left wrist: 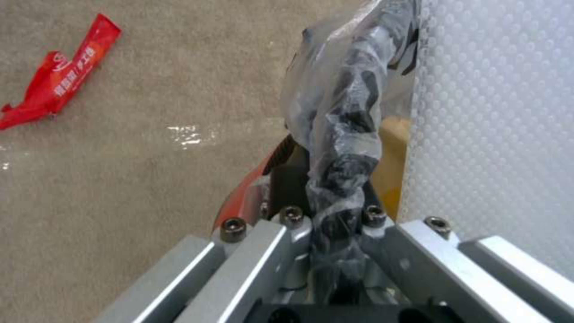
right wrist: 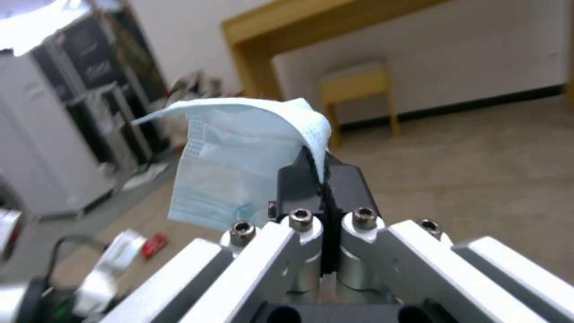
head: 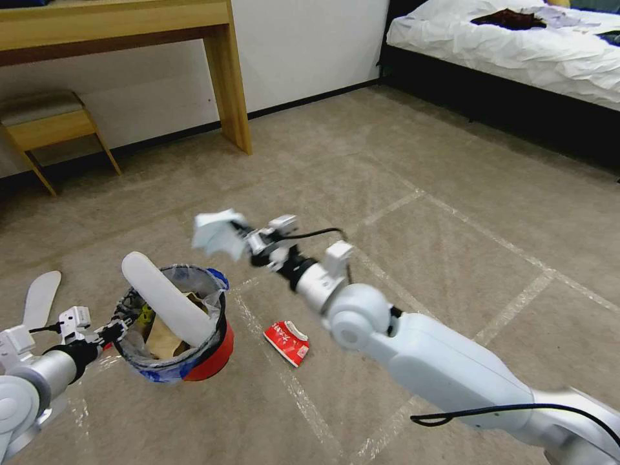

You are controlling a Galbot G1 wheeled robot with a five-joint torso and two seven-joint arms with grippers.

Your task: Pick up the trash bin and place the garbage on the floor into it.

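Trash bin [head: 187, 336] hangs from the left tool [head: 119, 329], pinched tight on its rim. Above it, the right tool [head: 248, 245] squeezes a light-blue scrap [head: 216, 234].

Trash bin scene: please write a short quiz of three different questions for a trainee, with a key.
1. True or false: the right gripper is shut on a light-blue scrap.
2. What holds the trash bin at its rim? A) a person's hand B) the left gripper C) nothing
3. Fill in: a white slipper sticks out of the ____.

Key:
1. True; it hangs above the floor, near the bin.
2. B; its fingers pinch the rim and the clear plastic bag.
3. Trash bin. A red wrapper lies on the carpet beside it.
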